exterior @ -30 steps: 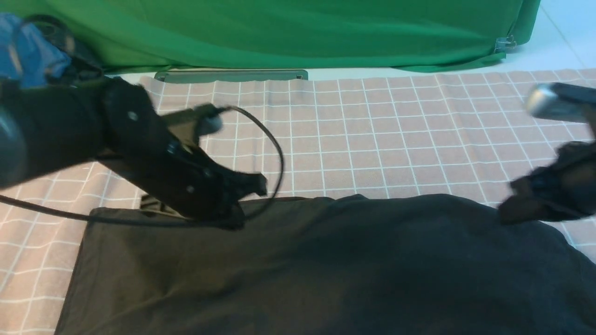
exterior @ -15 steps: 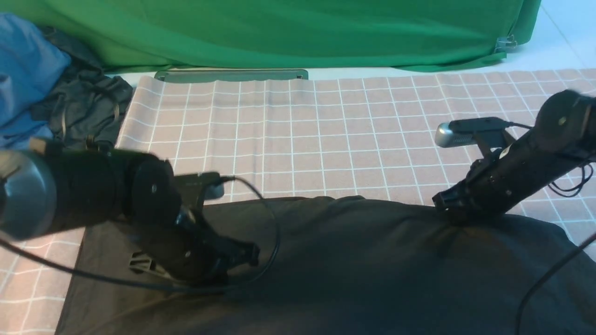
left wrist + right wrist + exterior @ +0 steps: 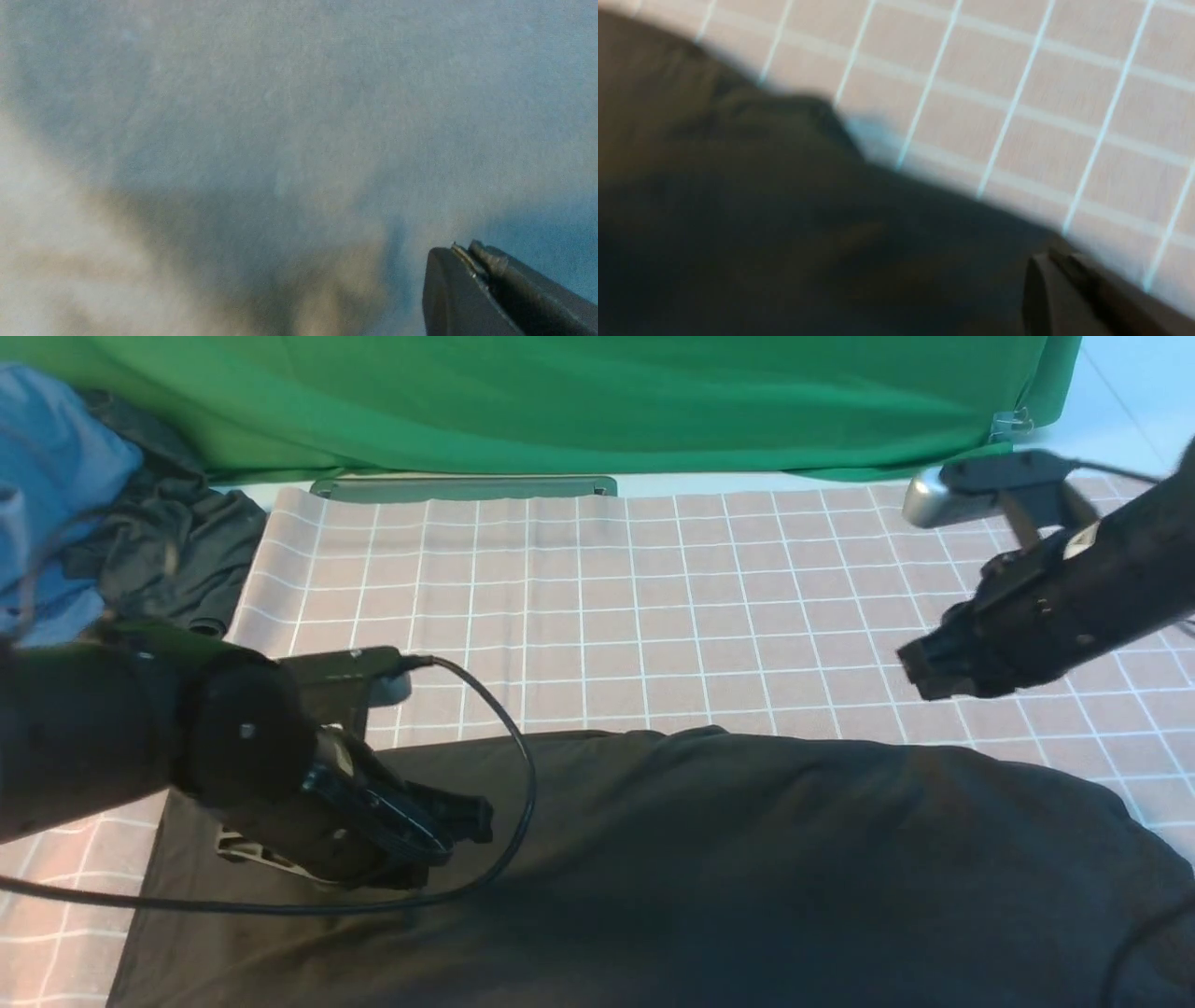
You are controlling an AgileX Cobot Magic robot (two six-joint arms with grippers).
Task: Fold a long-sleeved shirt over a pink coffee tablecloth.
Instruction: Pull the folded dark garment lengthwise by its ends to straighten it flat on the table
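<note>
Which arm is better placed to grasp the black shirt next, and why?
Probably left: the left pincer sits low over the long-sleeved shirt, while the right pincer hangs above bare pink tablecloth, off the shirt.

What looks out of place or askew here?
Nothing spilled or damaged. The shirt lies on the tablecloth with its left edge straight but its right end rounded and lumpy. The tablecloth ripples near its left edge. A blue garment and a dark garment lie heaped off its far left corner.

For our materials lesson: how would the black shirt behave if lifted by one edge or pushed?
The long-sleeved shirt probably droops limply: it lies flat with soft creases. Pushed, it likely bunches, lying cloth-on-cloth on the pink coffee tablecloth.
</note>
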